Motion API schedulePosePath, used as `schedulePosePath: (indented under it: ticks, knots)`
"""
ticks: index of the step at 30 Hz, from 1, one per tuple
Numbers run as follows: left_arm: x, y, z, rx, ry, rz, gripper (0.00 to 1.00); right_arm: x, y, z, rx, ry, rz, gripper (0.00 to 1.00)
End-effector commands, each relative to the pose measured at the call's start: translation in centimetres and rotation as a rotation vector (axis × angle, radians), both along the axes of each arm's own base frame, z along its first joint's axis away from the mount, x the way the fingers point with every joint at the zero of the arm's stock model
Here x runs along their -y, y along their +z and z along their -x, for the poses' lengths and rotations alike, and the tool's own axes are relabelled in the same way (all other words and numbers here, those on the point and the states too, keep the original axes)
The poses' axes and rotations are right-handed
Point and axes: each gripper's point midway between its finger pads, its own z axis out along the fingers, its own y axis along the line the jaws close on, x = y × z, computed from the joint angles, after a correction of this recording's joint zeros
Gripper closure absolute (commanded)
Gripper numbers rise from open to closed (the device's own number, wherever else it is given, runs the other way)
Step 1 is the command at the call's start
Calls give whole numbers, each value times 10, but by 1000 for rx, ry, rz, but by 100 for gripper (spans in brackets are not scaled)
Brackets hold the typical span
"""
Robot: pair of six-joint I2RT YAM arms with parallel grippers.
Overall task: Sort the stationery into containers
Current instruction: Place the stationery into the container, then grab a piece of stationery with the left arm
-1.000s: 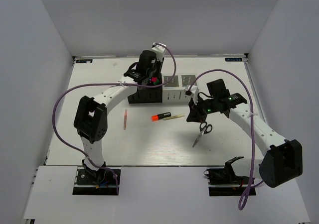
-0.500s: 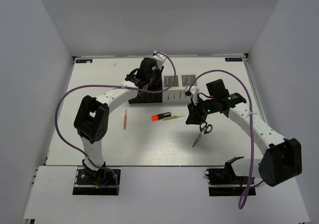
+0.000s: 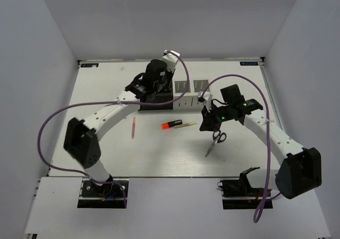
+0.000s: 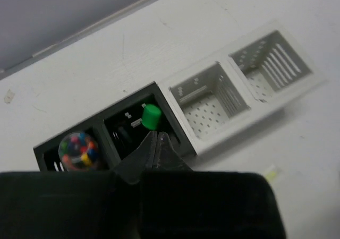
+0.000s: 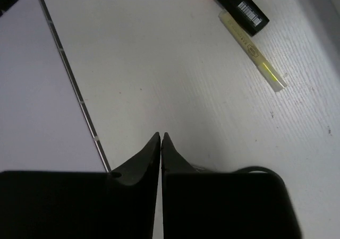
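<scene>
Four joined containers stand at the back: two black cups (image 3: 155,103) and two white cups (image 3: 191,85). In the left wrist view one black cup (image 4: 133,130) holds a green-capped item (image 4: 151,116), the other a clear tub of multicoloured small pieces; the white cups (image 4: 210,102) look empty. My left gripper (image 4: 155,136) hovers shut and empty above the black cups. An orange-capped black marker (image 3: 171,124), a yellowish stick (image 3: 186,125) and a pink stick (image 3: 133,127) lie mid-table. Scissors (image 3: 215,142) lie just below my right gripper (image 3: 207,124), whose jaws (image 5: 160,137) are shut on nothing.
White walls close in the table on three sides. In the right wrist view a dark seam (image 5: 69,74) marks the table's edge, and the marker (image 5: 236,4) and yellowish stick (image 5: 254,52) lie ahead of the jaws. A purple cable (image 3: 241,78) arches over the right arm.
My left gripper has shut and its wrist has shifted over the black cups while the arm's elbow swung left. My right gripper stayed shut and hardly moved. The scissors stayed put.
</scene>
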Motion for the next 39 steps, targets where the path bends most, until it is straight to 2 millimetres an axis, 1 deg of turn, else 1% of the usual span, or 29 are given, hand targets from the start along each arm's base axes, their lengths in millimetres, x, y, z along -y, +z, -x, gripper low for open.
schedulePosePath:
  ticks: [1, 2, 3, 4, 5, 6, 7, 9, 10, 11, 12, 13, 14, 15, 16, 17, 18, 19, 21, 22, 23, 25, 26, 27, 29, 30, 34, 38, 39]
  knots:
    - [-38, 33, 56, -65, 73, 64, 100, 6, -5, -10, -13, -58, 24, 100]
    - [-51, 21, 68, -135, 145, 88, 100, 5, -5, -10, -9, -52, 26, 100]
    - [-72, -1, 86, -206, 183, 51, 100, 5, -6, -13, -2, -57, 32, 100]
    - [-89, -3, 93, -230, 216, 58, 91, 5, -8, -13, -8, -61, 37, 100]
    - [-97, -3, 103, -254, 243, 87, 71, 5, -8, -13, -7, -60, 37, 100]
    - [-115, -38, 124, -369, 283, 22, 52, 4, -7, -15, -3, -62, 36, 60]
    - [-124, -45, 130, -403, 318, 29, 38, 3, -9, -16, -15, -60, 42, 42]
    - [-147, -69, 154, -481, 364, -5, 23, 3, -9, -15, -21, -49, 45, 20]
    - [-158, -83, 161, -512, 389, -20, 22, 3, -8, -16, -10, -41, 43, 16]
    - [-164, -79, 166, -495, 394, 5, 22, 4, -10, -17, -2, -34, 51, 15]
    - [-165, -83, 167, -505, 394, 28, 22, 6, -11, -18, 12, -24, 58, 16]
    - [-173, -97, 174, -522, 405, 26, 22, 10, -17, -17, 23, -18, 80, 20]
    - [-175, -97, 177, -517, 398, 42, 22, 12, -17, -18, 59, -3, 91, 24]
    - [-178, -97, 174, -510, 406, 61, 22, 15, -17, -27, 155, 42, 107, 48]
    - [-181, -107, 181, -531, 402, 61, 22, 28, -28, -37, 198, 4, 186, 72]
    - [-182, -108, 183, -526, 395, 67, 22, 31, -30, -45, 232, -31, 208, 100]
    - [-185, -112, 186, -529, 400, 70, 22, 38, -34, -51, 234, -84, 247, 100]
    - [-186, -113, 185, -525, 403, 74, 22, 53, -37, -68, 257, -176, 334, 100]
    - [-191, -120, 189, -512, 410, 83, 22, 66, -25, -78, 189, -291, 418, 100]
    - [-191, -121, 188, -497, 409, 90, 22, 65, -32, -73, 127, -278, 436, 100]
    - [-194, -134, 192, -507, 413, 82, 22, 70, -34, -57, 53, -260, 466, 100]
    - [-191, -132, 193, -506, 390, 135, 22, 73, -40, -50, 13, -284, 480, 100]
    - [-191, -130, 194, -502, 381, 145, 22, 73, -42, -54, 27, -298, 472, 81]
    - [-189, -128, 194, -496, 369, 152, 22, 84, -53, -46, 29, -324, 522, 67]
    - [-185, -123, 194, -466, 343, 170, 22, 93, -63, -52, 53, -403, 531, 48]
    - [-184, -125, 195, -465, 336, 169, 23, 97, -67, -52, 62, -438, 535, 46]
    - [-184, -126, 197, -466, 337, 166, 29, 103, -81, -45, 13, -514, 537, 51]
    - [-183, -132, 198, -495, 339, 154, 39, 108, -88, -45, -19, -613, 537, 69]
    - [-181, -131, 197, -493, 329, 159, 44, 112, -89, -47, -18, -638, 539, 80]
